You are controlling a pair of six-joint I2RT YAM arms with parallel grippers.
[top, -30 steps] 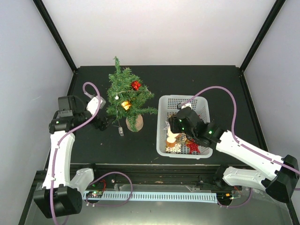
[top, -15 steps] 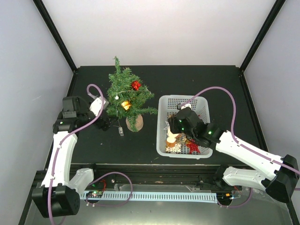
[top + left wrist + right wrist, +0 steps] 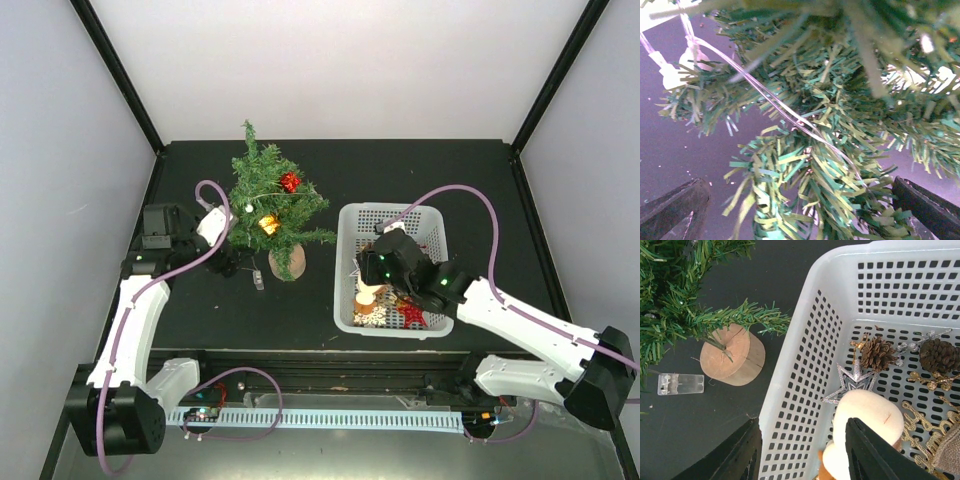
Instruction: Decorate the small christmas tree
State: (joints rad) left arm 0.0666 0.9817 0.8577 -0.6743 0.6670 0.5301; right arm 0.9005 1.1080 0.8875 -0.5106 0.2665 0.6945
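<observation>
Two white arms are seen from above, bolted at the near edge of a black desk [image 3: 420,170]. The left arm [image 3: 125,330] is raised from its base, bent at the elbow near the desk's left edge, and turned inward to the right. This brings the left claw [image 3: 800,186] to the lower left side of the small christmas tree [image 3: 266,212]. Its fingers [image 3: 675,206] are spread wide apart, and bristly green branches are framed between them without being pinched. A thin clear light wire [image 3: 772,100] with small white bulbs is draped across those branches.

The right arm [image 3: 520,325] is stretched low and leftward from the near right corner, with the wrist tipped down over a white basket [image 3: 805,355]. The right claw [image 3: 804,426] is held partly apart above the basket's left wall, and nothing is seen clamped in it. One finger is seen on the desk side of the wall, the other over a cream rounded ornament [image 3: 870,415] inside. Deeper in the basket, a silver star [image 3: 855,382] and two pine cones [image 3: 877,353] are laid on the perforated floor.

Farther back and left of the basket, apart from it, the tree is stood on its round wooden base [image 3: 732,361]. A clear battery box [image 3: 681,384] lies just beside the base. A red gift-box ornament [image 3: 290,182] and a gold ornament [image 3: 268,225] are hung among the branches.
</observation>
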